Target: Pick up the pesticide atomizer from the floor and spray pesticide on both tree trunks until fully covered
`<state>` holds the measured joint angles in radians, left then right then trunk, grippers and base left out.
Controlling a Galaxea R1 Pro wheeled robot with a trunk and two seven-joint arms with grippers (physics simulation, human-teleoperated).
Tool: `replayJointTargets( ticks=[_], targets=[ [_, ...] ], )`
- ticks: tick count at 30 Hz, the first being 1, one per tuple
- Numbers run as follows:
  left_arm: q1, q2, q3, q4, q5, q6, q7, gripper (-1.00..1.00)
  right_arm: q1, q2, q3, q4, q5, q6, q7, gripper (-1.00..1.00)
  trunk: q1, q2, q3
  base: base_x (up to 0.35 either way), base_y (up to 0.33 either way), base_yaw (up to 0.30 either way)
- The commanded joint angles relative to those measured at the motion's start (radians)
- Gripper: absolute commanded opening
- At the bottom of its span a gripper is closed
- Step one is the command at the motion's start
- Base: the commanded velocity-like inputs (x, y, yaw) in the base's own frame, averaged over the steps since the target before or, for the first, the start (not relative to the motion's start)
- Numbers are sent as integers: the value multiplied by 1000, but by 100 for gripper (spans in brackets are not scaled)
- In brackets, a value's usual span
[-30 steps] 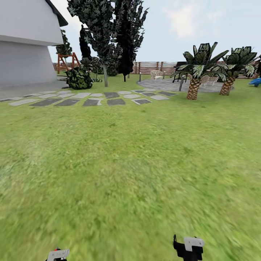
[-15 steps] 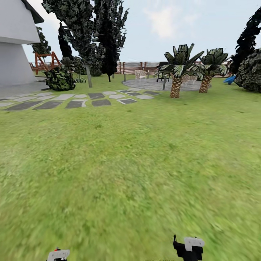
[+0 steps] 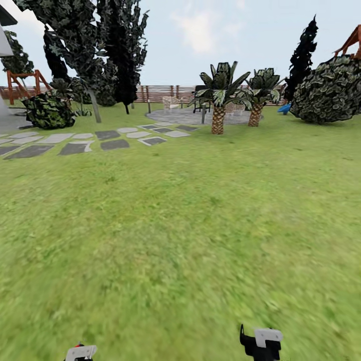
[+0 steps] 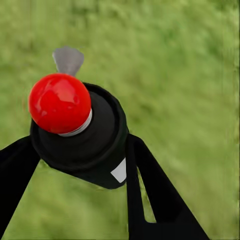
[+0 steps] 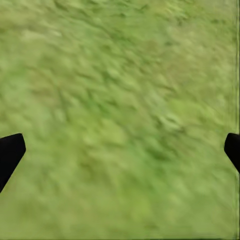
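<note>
- The left tool [image 4: 80, 150] is clenched on the pesticide atomizer [image 4: 82, 137]: its black fingers [image 4: 150, 185] press against the dark body on both sides, and the red knob on the cap faces the wrist camera.
- In the head view, the atomizer's red knob peeks in behind the gripper's light-grey plate at the lower edge, left of centre, above the grass.
- The right tool [image 3: 260, 343] hangs over bare lawn [image 3: 180, 225], holding nothing; in its wrist view the two black fingertips [image 5: 10, 152] stand wide apart at opposite edges, released.
- Far ahead on the left, a tall tree [image 3: 75, 45] with a thin pale trunk [image 3: 94, 108] stands beside a dark narrow cypress [image 3: 123, 50].
- Grey stepping stones [image 3: 75, 145] run across the grass toward a round paved patch [image 3: 190, 116].
- Two short palms [image 3: 218, 100] stand at the edge of that patch, and a brown slat fence [image 3: 160, 93] runs behind it.
- A large round bush [image 3: 328, 90] sits on the right, and a smaller one [image 3: 47, 110] on the left.
</note>
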<state>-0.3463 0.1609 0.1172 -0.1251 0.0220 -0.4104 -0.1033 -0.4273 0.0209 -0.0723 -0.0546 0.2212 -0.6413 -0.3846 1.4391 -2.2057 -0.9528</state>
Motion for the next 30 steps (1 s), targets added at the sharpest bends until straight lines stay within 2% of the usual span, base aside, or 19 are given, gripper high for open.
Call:
replayJointTargets(
  ticks=[1,30],
  targets=[
    [0,0,9,1,2,-2,-10,-100,-1,1,-7,1,10,-1,-5,100,0,0,-1,20,-271,-268],
    [0,0,7,1,2,-2,-10,-100,-1,1,-7,1,10,-1,-4,100,0,0,-1,1,-274,-268]
  ],
)
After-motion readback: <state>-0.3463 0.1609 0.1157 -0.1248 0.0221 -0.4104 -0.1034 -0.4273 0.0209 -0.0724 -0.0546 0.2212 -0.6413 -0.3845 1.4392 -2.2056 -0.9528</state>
